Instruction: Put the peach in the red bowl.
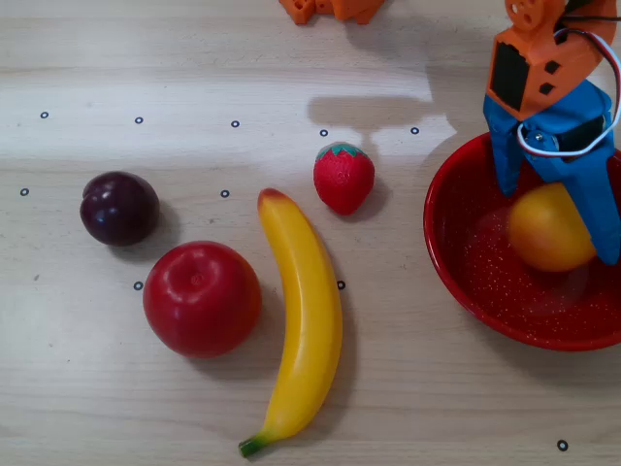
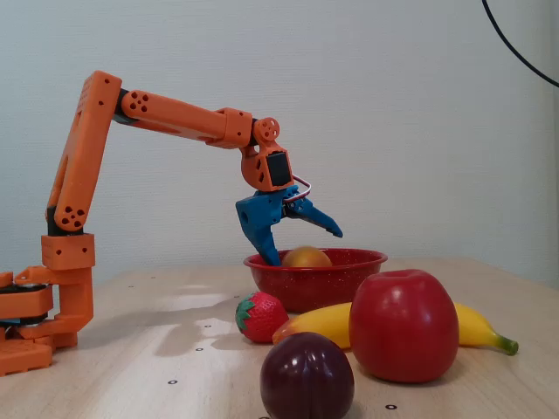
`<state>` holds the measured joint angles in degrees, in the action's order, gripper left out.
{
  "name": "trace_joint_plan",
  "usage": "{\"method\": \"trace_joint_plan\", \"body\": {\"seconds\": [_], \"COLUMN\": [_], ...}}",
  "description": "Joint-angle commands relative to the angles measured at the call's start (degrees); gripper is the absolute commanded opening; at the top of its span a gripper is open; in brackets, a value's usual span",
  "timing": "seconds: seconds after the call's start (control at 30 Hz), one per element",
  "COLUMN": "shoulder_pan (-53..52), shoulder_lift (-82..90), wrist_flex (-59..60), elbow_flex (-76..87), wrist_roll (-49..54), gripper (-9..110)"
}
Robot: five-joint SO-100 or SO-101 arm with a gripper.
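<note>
The peach (image 1: pixel 545 231) is a small yellow-orange fruit lying inside the red bowl (image 1: pixel 448 264) at the right edge of the overhead view. My gripper (image 1: pixel 558 223) hangs over the bowl with its blue jaws spread wide, one on each side of the peach, and is open. In the fixed view the peach (image 2: pixel 306 258) peeks over the rim of the red bowl (image 2: pixel 325 281), and the gripper (image 2: pixel 304 246) is just above it, one finger (image 2: pixel 266 236) reaching down to the rim. I cannot tell whether a finger touches the peach.
A strawberry (image 1: pixel 343 177), a banana (image 1: pixel 303 320), a big red apple (image 1: pixel 202 297) and a dark plum (image 1: pixel 119 208) lie on the wooden table left of the bowl. The orange arm base (image 2: pixel 39 305) stands at the left in the fixed view.
</note>
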<state>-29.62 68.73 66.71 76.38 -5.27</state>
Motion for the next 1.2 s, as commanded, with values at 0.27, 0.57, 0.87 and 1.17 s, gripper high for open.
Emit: {"method": "trace_joint_plan", "body": {"seconds": [0.27,0.57,0.87,1.17], "shoulder_pan": [3.08,9.84,23.03,29.71], "shoulder_lift": [9.32,23.82,46.14,75.76], "wrist_flex": [-0.44,1.58,-8.00,-17.40], "elbow_flex": [-8.17,-3.96,20.13,53.88], "wrist_roll": [0.18,2.29,2.20,0.35], "gripper": [13,0,0,0]}}
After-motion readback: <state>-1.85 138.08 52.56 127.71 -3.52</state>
